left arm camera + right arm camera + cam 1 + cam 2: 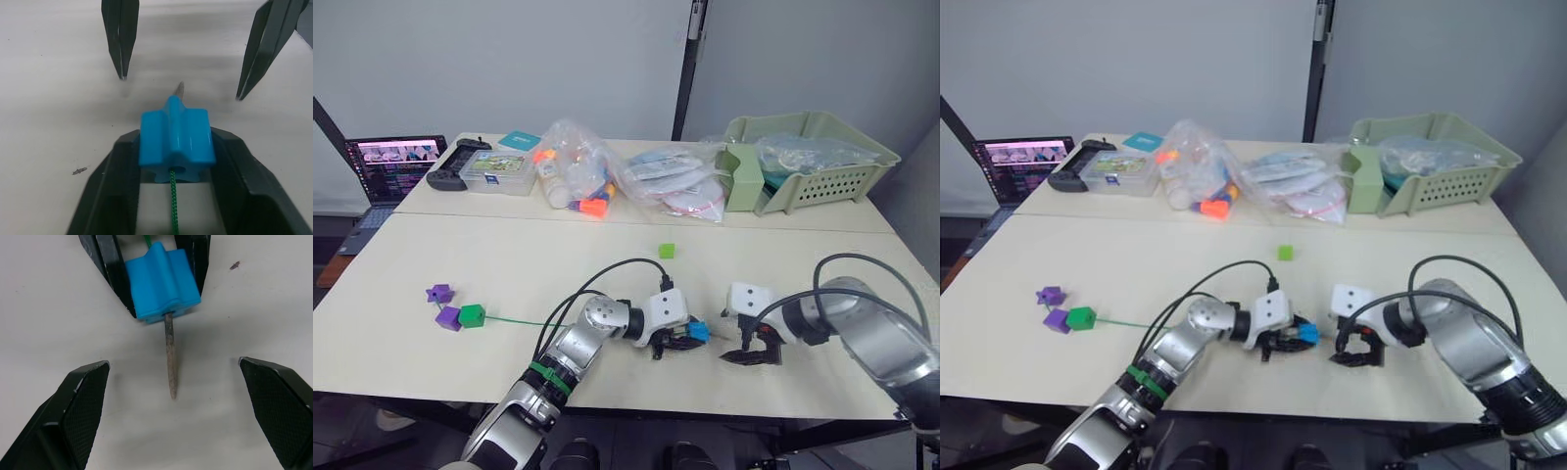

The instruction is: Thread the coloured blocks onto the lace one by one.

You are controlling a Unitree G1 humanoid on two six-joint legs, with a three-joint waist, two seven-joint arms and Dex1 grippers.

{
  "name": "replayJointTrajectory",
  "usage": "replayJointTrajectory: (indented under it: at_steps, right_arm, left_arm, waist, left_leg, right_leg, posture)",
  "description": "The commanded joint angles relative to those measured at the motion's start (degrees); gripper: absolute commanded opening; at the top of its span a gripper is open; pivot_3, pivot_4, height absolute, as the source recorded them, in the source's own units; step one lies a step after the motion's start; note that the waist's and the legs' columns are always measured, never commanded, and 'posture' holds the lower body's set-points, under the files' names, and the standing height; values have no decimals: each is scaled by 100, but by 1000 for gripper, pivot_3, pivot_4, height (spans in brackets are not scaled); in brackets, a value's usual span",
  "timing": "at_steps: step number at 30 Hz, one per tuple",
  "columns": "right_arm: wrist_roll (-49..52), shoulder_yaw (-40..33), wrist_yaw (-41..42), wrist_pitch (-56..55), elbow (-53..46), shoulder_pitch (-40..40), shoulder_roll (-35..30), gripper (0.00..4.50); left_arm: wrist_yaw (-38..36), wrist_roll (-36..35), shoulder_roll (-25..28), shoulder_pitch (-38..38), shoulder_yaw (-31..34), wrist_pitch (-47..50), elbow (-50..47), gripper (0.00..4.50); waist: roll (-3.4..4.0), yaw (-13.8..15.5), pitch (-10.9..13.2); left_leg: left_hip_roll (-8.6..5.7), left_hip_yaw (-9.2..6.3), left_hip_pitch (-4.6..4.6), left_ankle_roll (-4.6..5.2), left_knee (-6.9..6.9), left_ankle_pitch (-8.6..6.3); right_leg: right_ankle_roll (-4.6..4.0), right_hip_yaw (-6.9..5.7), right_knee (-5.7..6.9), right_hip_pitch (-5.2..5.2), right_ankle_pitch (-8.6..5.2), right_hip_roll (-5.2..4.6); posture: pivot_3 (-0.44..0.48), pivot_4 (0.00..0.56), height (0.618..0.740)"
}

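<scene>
Near the counter's front edge, left end effector [146, 264] clamps the small blue plastic block [161, 281]; the lace's stiff pale tip [170, 360] protrudes. Right end effector [173, 406] gapes apart, ungrasping. Risk: a mistimed pinch misses, pushing the tip back.

Pale tabletop [509, 255] with two purple blocks [443, 305] and a dark green block [472, 315] near its left edge, green lace [524, 323] trailing rightward, light green block [667, 251] mid-table, basket [822, 162] and bags [671, 181] further back.
</scene>
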Motion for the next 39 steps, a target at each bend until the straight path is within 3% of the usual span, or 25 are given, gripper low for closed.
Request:
replayJointTrajectory:
  at_steps: [1, 2, 6, 16, 23, 31, 36, 39]
  right_arm:
    - [-118, 43, 41, -164, 144, -196, 70, 4500]
    - [-80, 47, 60, -108, 159, -212, 112, 4500]
    - [-34, 53, 100, 17, 143, -187, 213, 3366]
    - [1, -13, 3, 183, 115, -87, 304, 4]
    - [34, 72, 67, 191, 181, -190, 326, 0]
    - [38, 244, 440, 72, 486, -698, 401, 0]
    - [1, 296, 633, -75, 747, -938, 417, 0]
    - [-31, 318, 728, -185, 844, -988, 404, 0]
  left_arm:
    - [-36, -28, 10, -7, 16, -34, -173, 1365]
    - [-40, -27, 20, 3, 13, -24, -191, 1365]
    - [-46, -33, 49, 32, 11, 9, -253, 1365]
    - [-78, -57, 143, 13, 61, -1, -282, 1365]
    - [-664, -417, 892, -57, 494, -108, -423, 1365]
    - [-1578, -782, 2839, 901, 1248, -337, -1066, 1365]
    - [-2093, -991, 4248, 1557, 1969, -658, -868, 1365]
    - [-2177, -1092, 4668, 1840, 2264, -809, -713, 1365]
  waist:
    - [0, -2, 0]
    - [0, -2, 0]
    - [0, -4, 0]
    - [0, -5, 0]
    - [1, -23, -1]
    - [2, -152, -1]
    - [3, -182, -1]
    - [6, -175, -1]
  left_leg:
    - [0, 0, 0, 0, 0, 0]
    - [0, 0, 0, 0, 0, 0]
    - [1, -2, 1, 0, 0, 0]
    - [2, -2, 3, 0, 1, 0]
    - [4, -3, 4, 0, 0, 0]
    - [11, -5, 6, 0, -13, 0]
    - [19, -7, 12, 0, -20, -1]
    - [20, -1, 20, 0, -27, -1]
  right_leg:
    - [0, 0, 0, 0, 0, 0]
    - [0, 0, 0, 0, 0, 0]
    - [0, -1, 0, 1, 0, 2]
    - [0, -1, 1, 3, 0, 2]
    - [0, -2, 3, 2, 0, 4]
    - [-3, -2, 9, -9, 1, 5]
    - [-10, -4, 5, -10, -3, 6]
    - [-15, -5, 6, -9, -6, 2]
  posture:
    - [0, 150, 740]
    - [0, 150, 740]
    - [0, 150, 740]
    - [0, 150, 740]
    - [0, 150, 740]
    - [0, 150, 740]
    - [0, 150, 740]
    - [0, 150, 740]
